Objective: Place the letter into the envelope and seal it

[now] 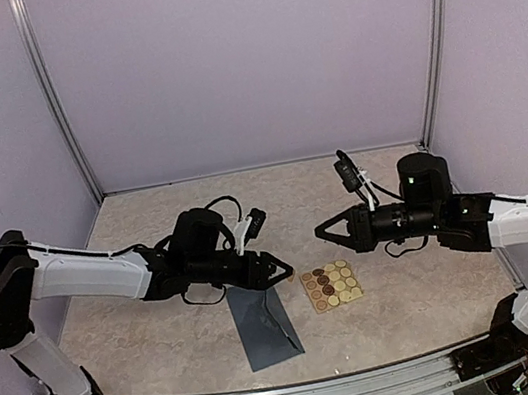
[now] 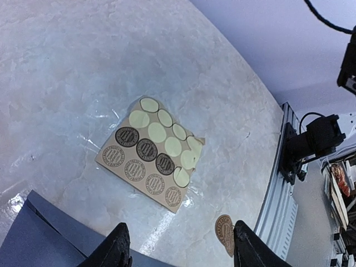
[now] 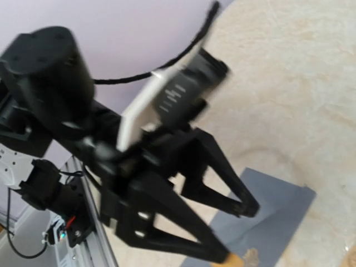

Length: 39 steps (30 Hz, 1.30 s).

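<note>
Left claw (image 1: pixel 285 271) hovering with fingers (image 2: pixel 117 247) apart over the upper end of the blue-grey envelope (image 1: pixel 265 324), lying flat on the table (image 1: pixel 164 326) beside the sticker sheet (image 1: pixel 331 284), a round brown sticker (image 2: pixel 225 235) clinging to one finger, right claw (image 1: pixel 319 231) pinched together nearby.

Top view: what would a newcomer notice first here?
Two claws face each other mid-scene: the left claw open at the far end of the slate blue-grey envelope, the right claw shut. Between them lies a tan sticker sheet of round gold and brown stickers. One loose brown sticker seems stuck to a left claw fingertip.
</note>
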{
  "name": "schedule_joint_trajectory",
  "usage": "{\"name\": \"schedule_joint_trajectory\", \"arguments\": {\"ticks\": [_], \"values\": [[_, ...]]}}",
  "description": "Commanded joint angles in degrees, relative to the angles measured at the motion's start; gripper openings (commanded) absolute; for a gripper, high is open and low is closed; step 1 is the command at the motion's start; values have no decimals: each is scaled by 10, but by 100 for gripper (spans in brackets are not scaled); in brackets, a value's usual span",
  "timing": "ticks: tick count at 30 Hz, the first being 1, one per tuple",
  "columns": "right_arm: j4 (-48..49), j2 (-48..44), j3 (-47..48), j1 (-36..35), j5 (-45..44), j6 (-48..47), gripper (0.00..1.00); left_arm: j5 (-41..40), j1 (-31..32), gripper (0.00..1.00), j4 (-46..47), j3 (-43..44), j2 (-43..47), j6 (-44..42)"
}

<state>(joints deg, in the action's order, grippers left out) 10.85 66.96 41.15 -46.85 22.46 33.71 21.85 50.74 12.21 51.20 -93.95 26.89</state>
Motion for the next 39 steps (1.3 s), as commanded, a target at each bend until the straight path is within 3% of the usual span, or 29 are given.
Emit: {"name": "schedule_joint_trajectory", "arguments": {"ticks": [1, 9, 19, 29, 39], "values": [[-8, -17, -13, 4, -17, 4, 0, -8, -8, 59, -46, 34, -60, -42], [-8, -1, -11, 4, 5, -7, 0, -56, -22, 59, -73, 28, -118, -54], [-24, 36, 5, -3, 18, -36, 0, -96, -31, 62, -63, -54, -85, -36], [-17, 79, 8, -8, 14, -45, 0, -139, -35, 62, -6, -197, 21, 102], [5, 153, 26, -37, 64, -51, 0, -124, -9, 63, 41, -292, 145, 208]]}}
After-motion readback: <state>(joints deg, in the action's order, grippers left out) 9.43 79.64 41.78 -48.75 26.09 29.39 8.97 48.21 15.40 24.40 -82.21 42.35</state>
